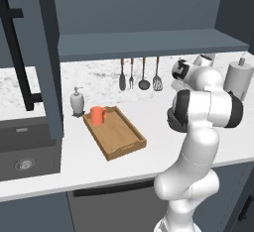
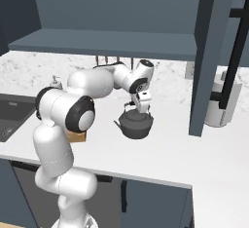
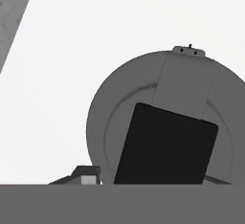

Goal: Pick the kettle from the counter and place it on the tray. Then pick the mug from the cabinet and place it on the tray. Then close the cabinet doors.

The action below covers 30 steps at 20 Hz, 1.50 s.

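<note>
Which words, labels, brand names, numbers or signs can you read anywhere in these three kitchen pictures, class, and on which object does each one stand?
None: no readable text appears in any view.
The kettle, orange mug, wooden tray, soap dispenser and paper-towel roll are all plain.
The cabinet doors carry only black bar handles, no lettering.

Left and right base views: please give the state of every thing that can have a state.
cabinet doors: open.
mug: upright on the tray.
kettle: upright on the counter, not on the tray.
gripper: down at the kettle's handle; a grip cannot be told.
</note>
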Tool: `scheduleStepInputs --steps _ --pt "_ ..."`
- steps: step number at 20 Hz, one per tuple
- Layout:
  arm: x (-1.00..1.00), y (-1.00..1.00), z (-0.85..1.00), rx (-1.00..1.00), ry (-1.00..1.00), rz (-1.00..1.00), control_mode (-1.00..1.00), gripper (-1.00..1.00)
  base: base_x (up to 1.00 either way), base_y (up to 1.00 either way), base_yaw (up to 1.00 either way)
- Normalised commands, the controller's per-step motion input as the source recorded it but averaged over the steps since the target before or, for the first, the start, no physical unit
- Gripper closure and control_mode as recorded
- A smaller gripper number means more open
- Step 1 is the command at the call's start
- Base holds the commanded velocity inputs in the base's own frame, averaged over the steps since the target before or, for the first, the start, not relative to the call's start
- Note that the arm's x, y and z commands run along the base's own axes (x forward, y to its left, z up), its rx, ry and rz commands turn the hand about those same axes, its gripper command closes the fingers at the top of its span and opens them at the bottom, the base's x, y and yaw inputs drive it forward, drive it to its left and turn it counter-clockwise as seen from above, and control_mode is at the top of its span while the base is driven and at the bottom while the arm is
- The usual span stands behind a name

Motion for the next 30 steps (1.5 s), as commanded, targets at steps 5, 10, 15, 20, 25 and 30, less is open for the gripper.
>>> scheduleStepInputs --steps 5,10,15,20,25,30 --pt "-0.29 0.0 -0.19 0.0 -0.02 0.0 -1.0 1.0 0.0 0.0 0.0" --pt "-0.51 0.0 -0.13 0.01 -0.11 0.0 -1.0 1.0 0.0 0.0 0.0" --pt "-0.65 0.04 0.04 0.02 -0.09 -0.05 -1.0 1.0 0.0 0.0 0.0" --pt "-0.48 0.18 0.5 0.0 -0.05 -0.08 -1.0 1.0 0.0 0.0 0.0" --pt "-0.17 0.66 0.62 -0.08 0.0 -0.01 -1.0 1.0 0.0 0.0 0.0" --pt "-0.03 0.92 0.43 -0.14 0.0 0.0 -1.0 1.0 0.0 0.0 0.0"
